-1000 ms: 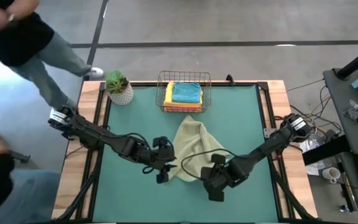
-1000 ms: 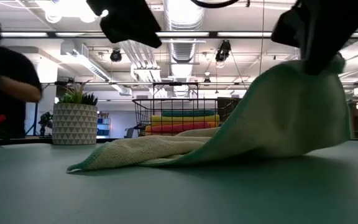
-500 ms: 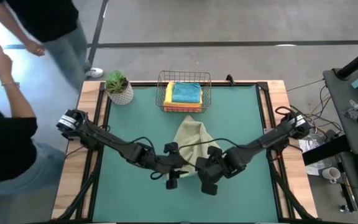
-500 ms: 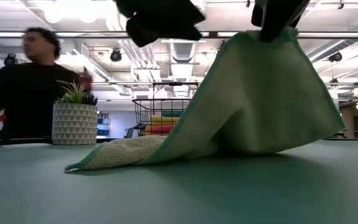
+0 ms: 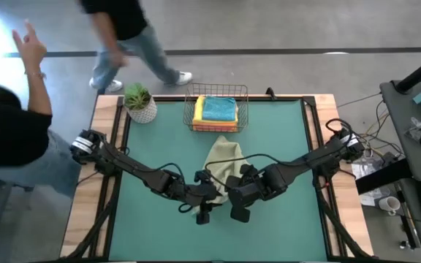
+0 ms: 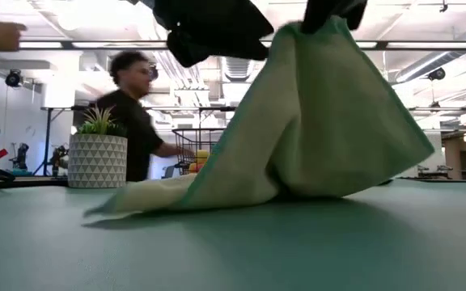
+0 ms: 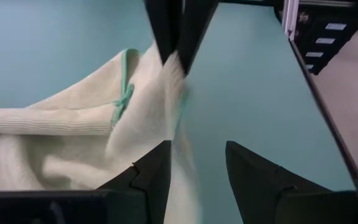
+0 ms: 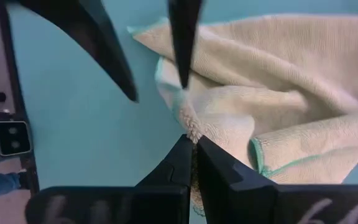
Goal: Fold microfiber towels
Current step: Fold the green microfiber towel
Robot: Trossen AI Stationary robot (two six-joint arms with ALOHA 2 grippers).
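Note:
A pale sage green towel [image 5: 224, 157] with a teal hem lies on the green mat, and one part of it is drawn up into a tent [image 6: 322, 121]. My right gripper [image 8: 192, 163] is shut on its raised tip and shows at the top of the low view [image 6: 330, 12]. My left gripper [image 7: 194, 168] stands open just beside it [image 5: 212, 196], level with the hanging cloth. The towel's hanging edge [image 7: 178, 112] runs down close by one of its fingers [image 7: 157, 171]. The towel's far part rests flat on the mat [image 6: 148, 198]. My right gripper pinches a small tip of the towel's hemmed edge [image 8: 193, 132] between its two fingers, slanting down from above. The cloth hangs below the fingers in a taut tent, and its lower folds lie on the mat. Whether my left gripper's finger touches the hanging edge, I cannot tell.
A wire basket [image 5: 216, 109] at the far middle holds folded yellow, teal and orange towels. A potted plant [image 5: 139, 102] stands at the far left corner. People move beyond the table's left and far side [image 5: 20, 109]. Bare mat lies near the front edge [image 5: 210, 241].
My right gripper has risen and gone toward the table's left with the towel's tip. This has pulled the cloth from a low mound into a tall tent while its far part stays on the mat. My left gripper has moved right, toward the raised tip, staying open.

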